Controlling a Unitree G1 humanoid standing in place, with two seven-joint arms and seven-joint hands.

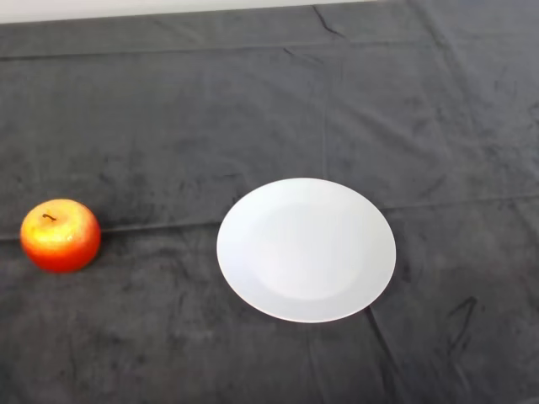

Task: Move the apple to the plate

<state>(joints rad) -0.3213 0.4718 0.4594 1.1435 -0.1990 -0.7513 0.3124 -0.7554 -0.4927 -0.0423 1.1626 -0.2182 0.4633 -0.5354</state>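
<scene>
A red and yellow apple stands upright on the dark cloth at the left edge of the head view, stem up. A white round plate lies on the cloth near the middle, to the right of the apple, with nothing on it. A strip of bare cloth separates the apple from the plate.
The dark cloth covers the whole table, with creases and folds across it. A pale strip of the table's far edge shows at the top left.
</scene>
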